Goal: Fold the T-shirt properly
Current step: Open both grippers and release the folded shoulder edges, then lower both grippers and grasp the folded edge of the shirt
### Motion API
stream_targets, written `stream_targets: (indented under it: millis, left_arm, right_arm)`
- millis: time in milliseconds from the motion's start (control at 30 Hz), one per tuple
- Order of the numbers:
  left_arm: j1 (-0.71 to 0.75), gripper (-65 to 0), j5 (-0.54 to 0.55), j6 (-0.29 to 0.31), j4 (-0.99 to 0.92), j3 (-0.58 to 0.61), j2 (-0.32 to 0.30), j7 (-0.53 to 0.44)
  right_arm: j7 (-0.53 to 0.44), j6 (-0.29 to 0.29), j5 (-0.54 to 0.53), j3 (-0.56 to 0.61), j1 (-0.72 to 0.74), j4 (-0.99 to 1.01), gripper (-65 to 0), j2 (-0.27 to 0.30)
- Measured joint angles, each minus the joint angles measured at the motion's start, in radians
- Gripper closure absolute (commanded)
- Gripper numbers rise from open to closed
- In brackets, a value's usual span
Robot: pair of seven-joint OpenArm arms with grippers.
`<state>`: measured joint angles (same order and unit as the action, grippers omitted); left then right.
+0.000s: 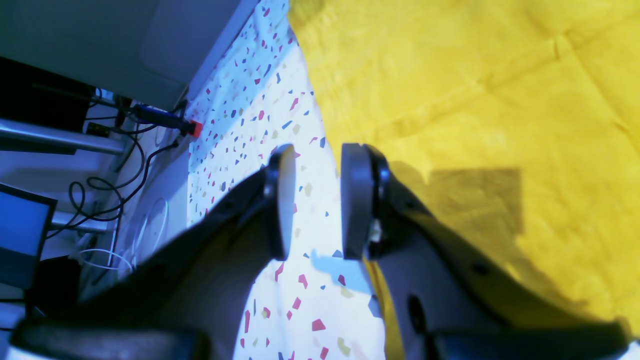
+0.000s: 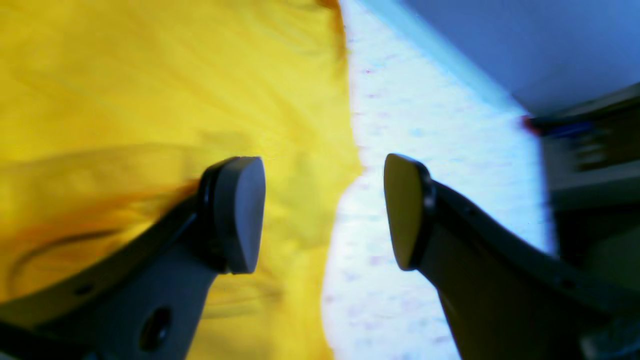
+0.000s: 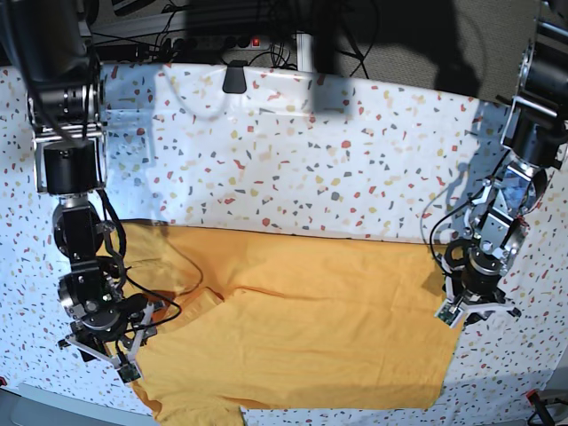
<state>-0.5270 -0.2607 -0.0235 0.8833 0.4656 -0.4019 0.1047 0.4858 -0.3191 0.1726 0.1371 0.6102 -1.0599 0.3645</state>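
T-shirt (image 3: 302, 328) lies along tablecloth's (image 3: 293, 160) front edge, one lengthwise fold apparently done, sleeve wrinkled. Right gripper (image 3: 106, 342) at its collar end, jaws apart, empty. Left gripper (image 3: 475, 306) at hem edge, part-open, empty. Crosswise folds left.

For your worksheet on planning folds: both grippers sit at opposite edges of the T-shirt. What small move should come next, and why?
Probably lower the right gripper and shut it on the T-shirt edge. Its jaws stand open and empty, straddling the line between fabric and tablecloth. The left gripper is likewise open at the far edge, holding nothing.
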Motion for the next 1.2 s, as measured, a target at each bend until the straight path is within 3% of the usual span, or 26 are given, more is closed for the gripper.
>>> stream_targets:
  millis: [133,200,300,467,633,700,800,1000,1200]
  left_arm:
    - [0.0,-15.3,0.0,0.0,0.0,0.0,0.0,0.003]
    - [0.0,-15.3,0.0,0.0,0.0,0.0,0.0,0.006]
    - [0.0,-15.3,0.0,0.0,0.0,0.0,0.0,0.006]
    - [0.0,-15.3,0.0,0.0,0.0,0.0,0.001,0.008]
    - [-0.005,-15.3,0.001,0.0,-0.003,0.0,0.001,0.021]
    - [-0.004,-15.3,0.003,0.0,-0.003,0.0,0.001,0.026]
    - [-0.002,-15.3,0.0,0.001,-0.003,-0.001,0.0,0.029]
    - [-0.002,-15.3,0.004,0.0,-0.003,-0.001,0.0,0.086]
    - [-0.002,-15.3,0.004,0.0,-0.003,-0.001,0.001,0.092]
  right_arm:
    - [0.204,-0.007,-0.175,0.0,-0.007,0.0,-37.3,-0.001]
    - [0.214,-0.045,-0.226,0.0,-0.031,0.0,-37.3,0.004]
    - [0.138,-0.063,-0.256,0.0,-0.092,0.0,-36.9,0.0]
    - [0.011,-0.071,-0.256,0.001,-0.114,0.072,-29.6,-0.006]
    - [-0.188,-0.06,-0.216,-0.001,0.016,0.357,-29.6,-0.058]
    - [-0.291,-0.023,-0.152,-0.001,0.09,0.488,-29.6,-0.097]
    - [-0.428,0.013,-0.141,-0.001,0.2,0.613,-29.6,-0.137]
    - [-0.444,0.027,-0.113,-0.004,0.298,0.613,-29.6,-0.174]
    - [-0.289,0.027,-0.116,-0.004,0.258,0.617,-29.6,-0.17]
